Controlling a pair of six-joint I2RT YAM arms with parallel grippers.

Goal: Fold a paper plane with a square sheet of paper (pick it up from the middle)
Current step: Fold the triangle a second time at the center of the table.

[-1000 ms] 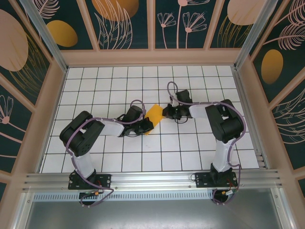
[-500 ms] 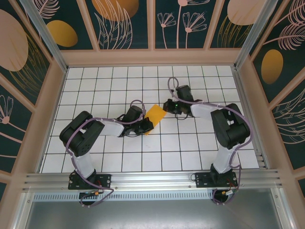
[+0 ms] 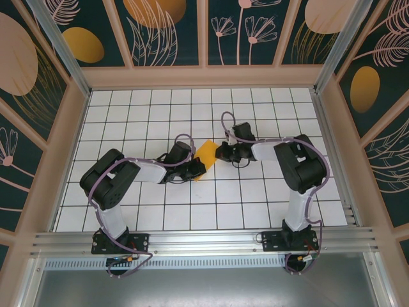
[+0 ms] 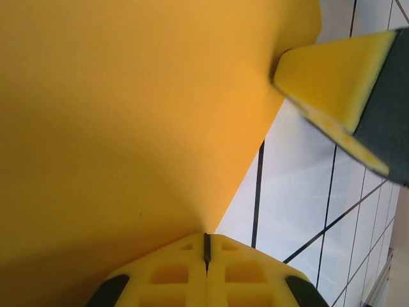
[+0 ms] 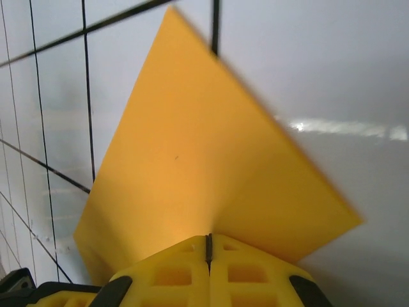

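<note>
The square sheet of paper [image 3: 206, 155] is plain orange-yellow and sits tilted between my two grippers over the middle of the gridded floor. My left gripper [image 3: 199, 168] is shut on its lower left edge. In the left wrist view the paper [image 4: 128, 115] runs down into the closed left gripper [image 4: 206, 238]. My right gripper [image 3: 221, 152] is shut and empty at the opposite edge. In the right wrist view the paper [image 5: 192, 160] lies under the closed right gripper [image 5: 208, 240]. One yellow fingertip [image 4: 335, 77] of the right gripper shows past the sheet's far edge.
The white gridded floor [image 3: 160, 115] is boxed in by wooden walls [image 3: 204, 75] with dark painted panels. An aluminium rail [image 3: 204, 240] runs along the near edge at the arm bases. Purple cables [image 3: 227, 125] loop above both wrists.
The right arm drew its gripper back a little half a second ago, then moved in again at the sheet's right edge. The left arm and the paper barely moved.
</note>
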